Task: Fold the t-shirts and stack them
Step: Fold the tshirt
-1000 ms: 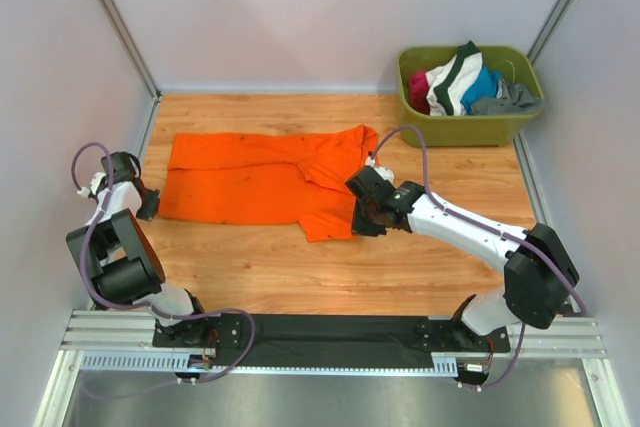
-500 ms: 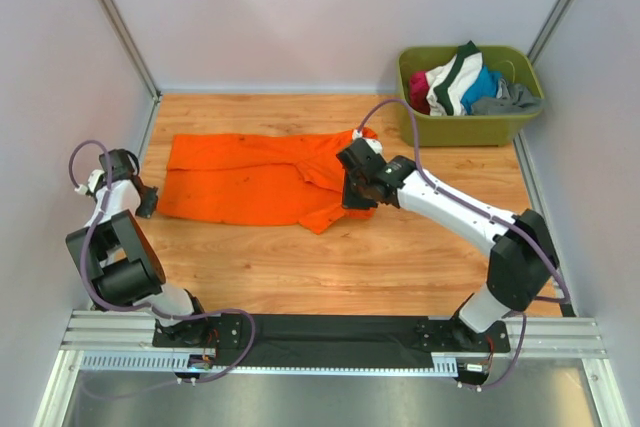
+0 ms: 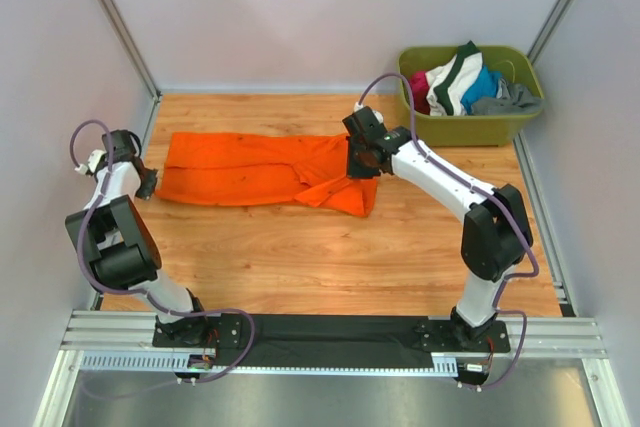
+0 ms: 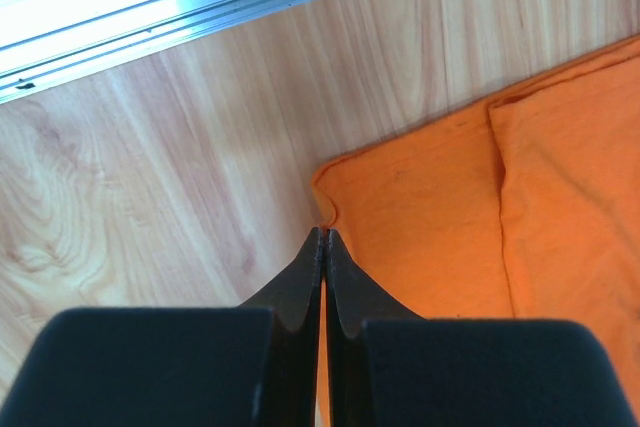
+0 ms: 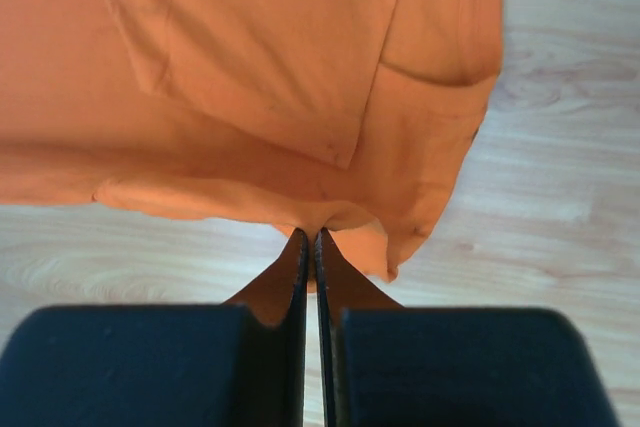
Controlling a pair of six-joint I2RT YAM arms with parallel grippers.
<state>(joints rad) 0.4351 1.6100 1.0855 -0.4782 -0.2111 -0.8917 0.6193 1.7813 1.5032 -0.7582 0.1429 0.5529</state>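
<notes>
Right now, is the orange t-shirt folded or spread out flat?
Partly folded. The orange t-shirt lies as a narrow band with one layer overlapping another, and both the left gripper and right gripper pinch its edges.

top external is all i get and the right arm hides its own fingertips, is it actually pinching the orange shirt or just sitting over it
Observer: Pinching. In the right wrist view the right gripper is shut on the edge of the orange t-shirt, and the cloth bunches at its tips.
Operator: and the left one, it's tiny at the table edge for me
Observer: In the left wrist view the left gripper is shut on the shirt's corner hem. A sliver of orange shows inside its closed jaws.
Operator: anything layered near the right grip
Observer: Yes. The right wrist view shows a folded flap lying on top of the shirt body, its corner pointing toward the gripper.
</notes>
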